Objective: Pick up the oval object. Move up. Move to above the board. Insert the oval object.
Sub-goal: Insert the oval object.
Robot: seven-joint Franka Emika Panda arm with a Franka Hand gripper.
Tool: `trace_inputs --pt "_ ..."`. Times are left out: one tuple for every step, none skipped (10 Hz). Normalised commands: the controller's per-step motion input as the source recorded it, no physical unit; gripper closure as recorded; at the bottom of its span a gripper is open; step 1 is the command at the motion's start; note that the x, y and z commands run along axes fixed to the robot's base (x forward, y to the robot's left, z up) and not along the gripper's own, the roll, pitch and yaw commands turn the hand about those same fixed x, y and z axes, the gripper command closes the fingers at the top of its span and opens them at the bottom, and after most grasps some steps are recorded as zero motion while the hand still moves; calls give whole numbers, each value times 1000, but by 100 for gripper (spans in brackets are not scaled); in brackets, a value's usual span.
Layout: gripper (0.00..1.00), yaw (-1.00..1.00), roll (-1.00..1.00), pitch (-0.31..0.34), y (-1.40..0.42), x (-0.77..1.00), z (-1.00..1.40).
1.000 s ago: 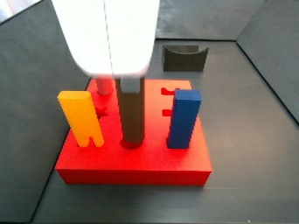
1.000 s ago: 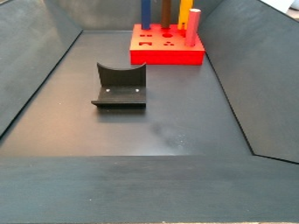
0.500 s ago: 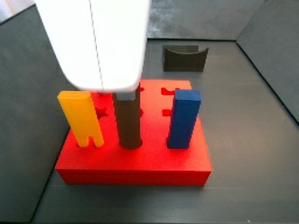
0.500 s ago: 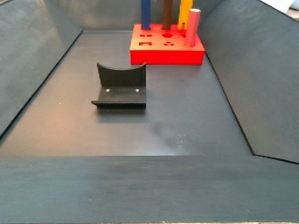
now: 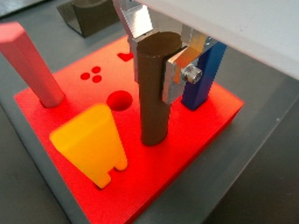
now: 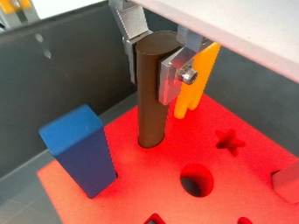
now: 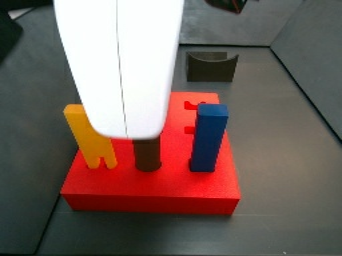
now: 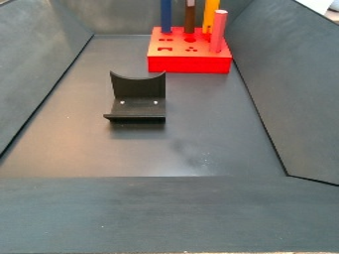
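Note:
The oval object (image 5: 153, 92) is a tall dark-brown peg standing upright with its lower end in a hole of the red board (image 5: 176, 171). My gripper (image 5: 158, 59) is shut on its upper end, one silver finger pressed against each side, as both wrist views show. In a wrist view the oval object (image 6: 153, 92) rises from the board (image 6: 239, 179) near its edge. In a side view the gripper's white housing (image 7: 120, 70) hides all but the oval object's lowest part (image 7: 144, 155). The board (image 8: 188, 58) also shows far off.
On the board stand a yellow peg (image 7: 87, 135), a blue peg (image 7: 207, 135) and a pink peg (image 5: 30, 66), close around the oval object. The dark fixture (image 8: 135, 96) sits on the grey floor in mid-bin. Sloping grey walls enclose the bin.
The gripper's white housing has come straight down. Less of the oval object shows above the board than before. The other pegs have shifted slightly with the board; the fixture has not moved.

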Motion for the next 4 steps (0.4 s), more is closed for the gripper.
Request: trace_inputs --pt "100 -37 71 -49 -17 57 -620" --pt "100 -77 0 -63 0 71 -340" --pt "100 0 0 0 0 40 -40" --pt "100 0 0 0 0 0 0"
